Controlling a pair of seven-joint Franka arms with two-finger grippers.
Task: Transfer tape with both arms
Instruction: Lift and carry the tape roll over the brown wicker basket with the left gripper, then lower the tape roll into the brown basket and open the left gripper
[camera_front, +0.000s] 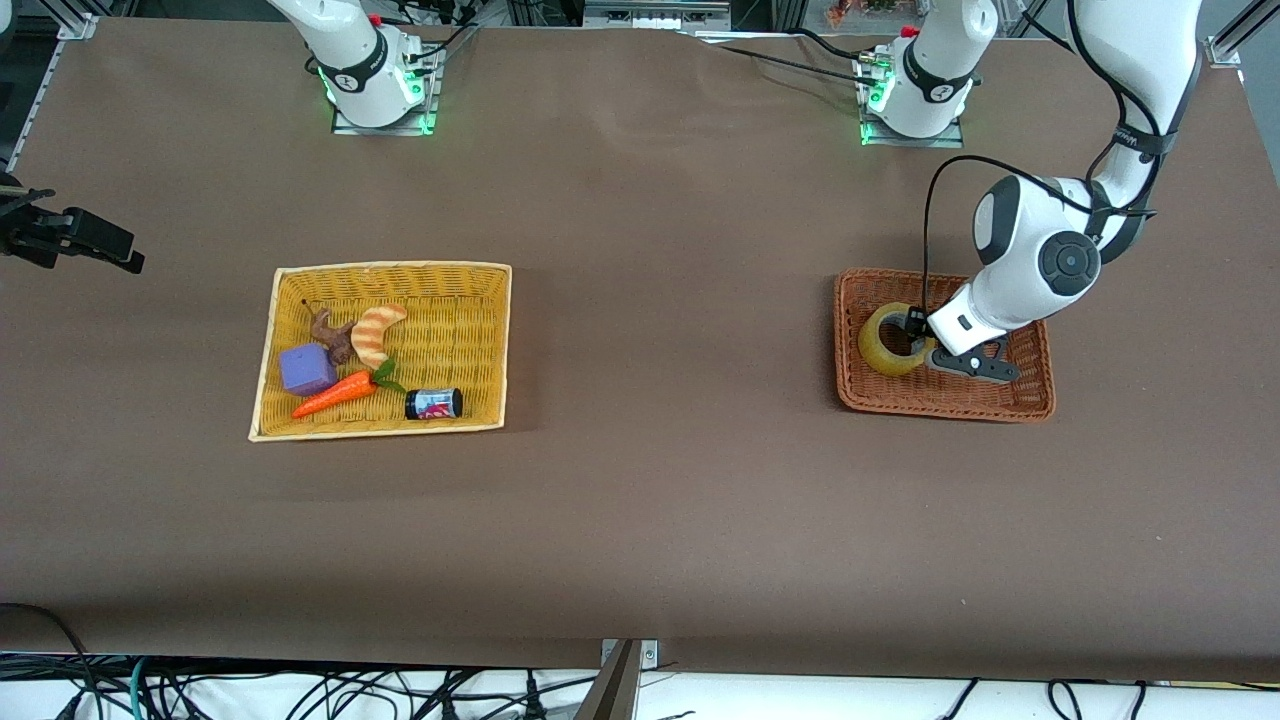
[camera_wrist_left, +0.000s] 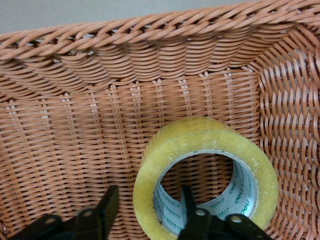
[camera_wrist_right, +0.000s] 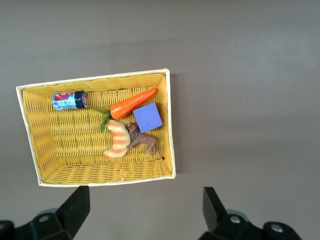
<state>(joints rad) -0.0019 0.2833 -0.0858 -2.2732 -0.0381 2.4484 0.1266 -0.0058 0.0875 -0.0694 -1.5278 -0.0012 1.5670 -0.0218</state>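
Tape (camera_front: 893, 340) sits in the brown basket (camera_front: 1010, 405) near the left-arm end of the surface. Left claw (camera_wrist_left: 147, 215) straddles its wall, parted, not clamped. Right claw (camera_wrist_right: 145, 210) waits released beside the yellow basket (camera_wrist_right: 95, 167). Tape already released.

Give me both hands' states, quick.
Left hand: open, fingers straddling the tape wall in the brown basket.
Right hand: open, empty, high up beside the yellow basket.

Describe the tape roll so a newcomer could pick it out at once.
Find the brown wicker tray at the left arm's end of the table. Inside it stands a thick ring of translucent yellowish packing tape with a grey inner core. It is the only thing in that tray, and the left claw straddles its wall, one finger inside the core.
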